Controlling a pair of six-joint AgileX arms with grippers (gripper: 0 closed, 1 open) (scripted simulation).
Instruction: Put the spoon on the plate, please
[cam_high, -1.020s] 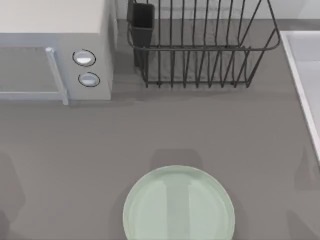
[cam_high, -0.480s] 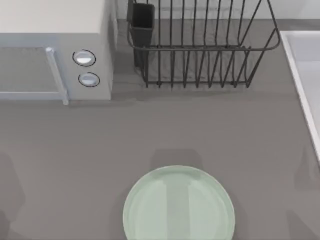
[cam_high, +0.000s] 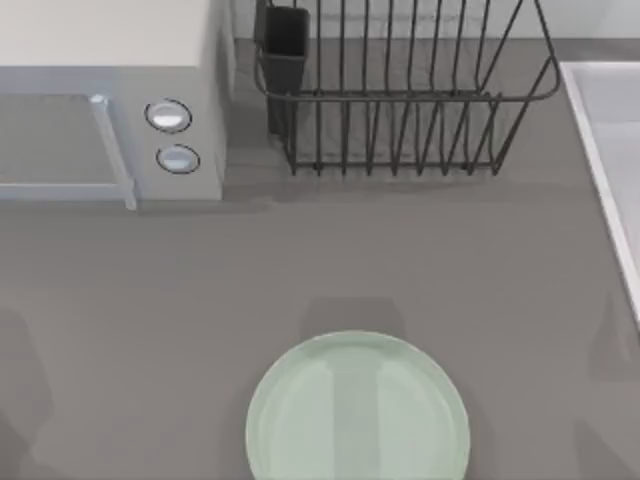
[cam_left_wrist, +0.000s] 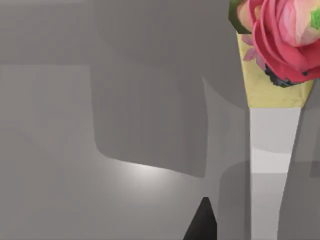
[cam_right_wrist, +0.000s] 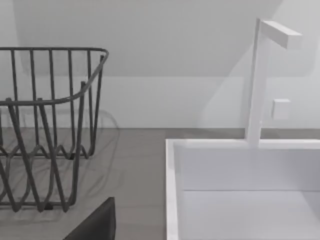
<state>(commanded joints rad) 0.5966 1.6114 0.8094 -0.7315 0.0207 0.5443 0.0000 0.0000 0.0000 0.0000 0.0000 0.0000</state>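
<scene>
Reaching for the spoon (cam_left_wrist: 272, 145), whose handle with the rose ornament lies on the desk (cam_high: 420, 250) beside the left hand (cam_left_wrist: 202, 222), calls for a centred grip before carrying it to the mint-green plate (cam_high: 357, 408); I cannot tell how far that hand is open.

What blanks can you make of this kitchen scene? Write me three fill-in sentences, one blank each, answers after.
1. In the top view, the dish rack stands to the right of the ____.
2. In the left wrist view, the red flower ornament caps the handle of the ____.
3. The plate lies against the top view's ____ edge.
Missing words: microwave; spoon; bottom.
</scene>
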